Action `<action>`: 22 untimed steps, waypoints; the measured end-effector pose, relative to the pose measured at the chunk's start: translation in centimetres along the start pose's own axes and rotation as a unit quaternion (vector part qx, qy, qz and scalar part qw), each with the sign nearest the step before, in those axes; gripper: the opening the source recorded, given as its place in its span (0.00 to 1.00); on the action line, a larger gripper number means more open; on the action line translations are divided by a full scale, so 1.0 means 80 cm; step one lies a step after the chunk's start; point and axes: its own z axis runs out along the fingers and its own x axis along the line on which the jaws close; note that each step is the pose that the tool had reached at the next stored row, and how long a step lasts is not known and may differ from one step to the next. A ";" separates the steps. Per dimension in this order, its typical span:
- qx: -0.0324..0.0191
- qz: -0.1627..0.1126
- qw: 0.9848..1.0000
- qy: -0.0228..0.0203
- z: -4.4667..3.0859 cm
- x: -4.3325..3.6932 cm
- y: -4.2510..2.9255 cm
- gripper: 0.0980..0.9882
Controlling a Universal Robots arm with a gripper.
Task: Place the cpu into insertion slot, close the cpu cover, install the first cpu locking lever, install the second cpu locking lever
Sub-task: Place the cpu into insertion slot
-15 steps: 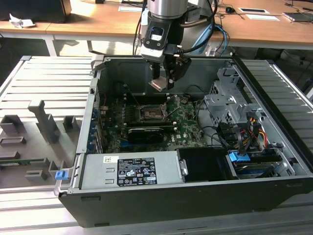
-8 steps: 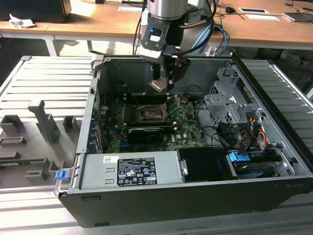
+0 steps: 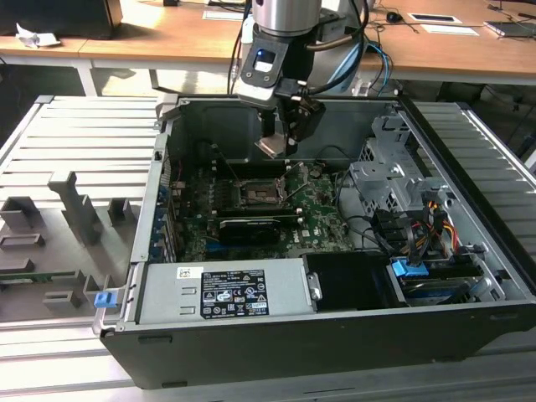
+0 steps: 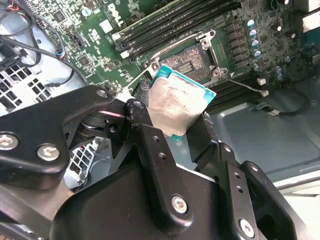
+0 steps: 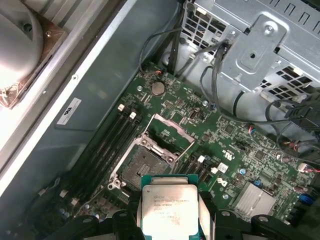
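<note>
- Nearest the lens in both wrist views, the black gripper (image 4: 172, 119) (image 5: 170, 222) pinches the cpu (image 4: 177, 107) (image 5: 169, 210) by two opposite edges, its silvery top showing.
- At the exterior view's left, a grey fixture tray (image 3: 67, 222) lies beside the open computer case (image 3: 335, 343).
- Further right, the arm (image 3: 289, 25) comes straight down over the case's far side. Its wrist is upright and the fingers point down into the case.
- There the chip hangs tilted in the air, above the green motherboard (image 3: 318, 213) and touching nothing else.
- The insertion slot (image 3: 258, 194) (image 5: 142, 167) lies bare just below the chip, apart from it.
- The cpu cover (image 5: 167, 132) stands swung open along one edge of the slot.
- At the exterior view's right sit a metal drive cage (image 3: 394, 180) and coloured cables (image 3: 431, 219).
</note>
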 end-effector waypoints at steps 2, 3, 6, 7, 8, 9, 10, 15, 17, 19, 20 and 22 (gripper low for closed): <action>0.000 0.006 1.000 -0.001 0.0005 0.000 0.0000 0.49; 0.000 0.013 1.000 -0.001 0.0012 0.000 -0.0001 0.49; 0.000 0.032 0.999 -0.003 0.0035 0.000 -0.0003 0.49; 0.000 0.035 0.999 -0.003 0.0040 0.000 -0.0003 0.49; 0.000 0.041 0.999 -0.004 0.0050 0.000 -0.0004 0.49; 0.000 0.044 0.999 -0.004 0.0054 0.000 -0.0006 0.49; 0.000 0.045 0.999 -0.004 0.0061 0.000 -0.0009 0.49; 0.000 0.048 0.999 -0.005 0.0091 0.001 -0.0020 0.49; 0.000 0.050 0.999 -0.005 0.0107 0.001 -0.0022 0.49; 0.000 0.051 0.999 -0.005 0.0113 0.001 -0.0023 0.49; 0.000 0.051 0.999 -0.005 0.0117 0.001 -0.0023 0.49; 0.000 0.052 0.999 -0.005 0.0126 0.001 -0.0024 0.49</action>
